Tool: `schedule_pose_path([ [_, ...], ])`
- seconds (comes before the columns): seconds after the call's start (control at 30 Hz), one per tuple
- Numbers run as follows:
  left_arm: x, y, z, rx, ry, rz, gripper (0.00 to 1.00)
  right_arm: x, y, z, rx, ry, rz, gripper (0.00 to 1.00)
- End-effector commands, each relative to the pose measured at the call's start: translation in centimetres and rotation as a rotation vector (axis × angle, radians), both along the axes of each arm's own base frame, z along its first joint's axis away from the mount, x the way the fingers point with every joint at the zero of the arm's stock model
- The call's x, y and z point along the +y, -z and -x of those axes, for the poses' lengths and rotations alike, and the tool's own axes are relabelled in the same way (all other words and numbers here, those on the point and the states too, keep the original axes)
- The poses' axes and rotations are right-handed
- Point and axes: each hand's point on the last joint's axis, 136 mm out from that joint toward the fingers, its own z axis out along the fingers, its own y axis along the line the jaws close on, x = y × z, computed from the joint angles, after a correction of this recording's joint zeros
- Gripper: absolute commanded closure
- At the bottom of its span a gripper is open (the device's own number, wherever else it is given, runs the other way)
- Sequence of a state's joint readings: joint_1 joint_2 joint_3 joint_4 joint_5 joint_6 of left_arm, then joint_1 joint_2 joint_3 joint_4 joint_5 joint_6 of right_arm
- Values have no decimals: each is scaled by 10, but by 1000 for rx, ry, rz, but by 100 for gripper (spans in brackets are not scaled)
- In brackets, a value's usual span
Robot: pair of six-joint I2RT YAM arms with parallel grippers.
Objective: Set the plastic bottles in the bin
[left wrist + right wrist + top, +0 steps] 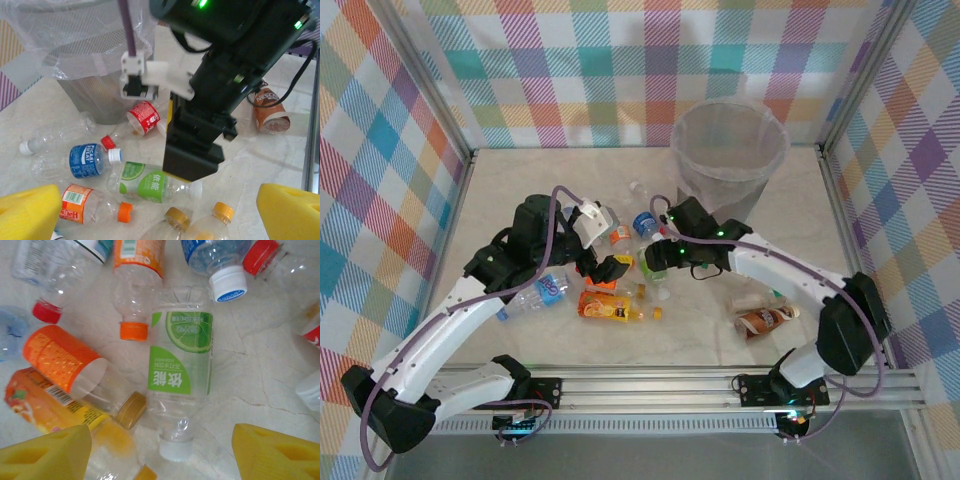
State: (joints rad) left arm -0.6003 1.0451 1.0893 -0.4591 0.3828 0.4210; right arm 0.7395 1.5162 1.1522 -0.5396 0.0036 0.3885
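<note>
Overhead, a pale marbled tabletop (520,190) sits boxed in by bright plaid walls (620,60). At its far side stands the bin (720,190), bag-lined. The plastic bottles (615,300) lie scattered mid-table, some right by the foot of the bin; a brown-labelled bottle (765,320) lies apart to the right. Both hands hover over the heap: the left hand (160,212) spread wide and empty, the right hand (160,455) likewise, a green-labelled bottle (180,370) lying below it. From the left wrist, the right arm (225,75) blocks part of the bin.
</note>
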Motion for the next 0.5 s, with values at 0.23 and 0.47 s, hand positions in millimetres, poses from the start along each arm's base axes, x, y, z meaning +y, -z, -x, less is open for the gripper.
schedule_pose_path([
  [0.23,-3,-2,-3,8,13,-30,0,21,56,-13,48,21,39,22],
  [0.47,-7,-1,-2,33,32,-29,0,24,79,-18,79,27,75,20],
])
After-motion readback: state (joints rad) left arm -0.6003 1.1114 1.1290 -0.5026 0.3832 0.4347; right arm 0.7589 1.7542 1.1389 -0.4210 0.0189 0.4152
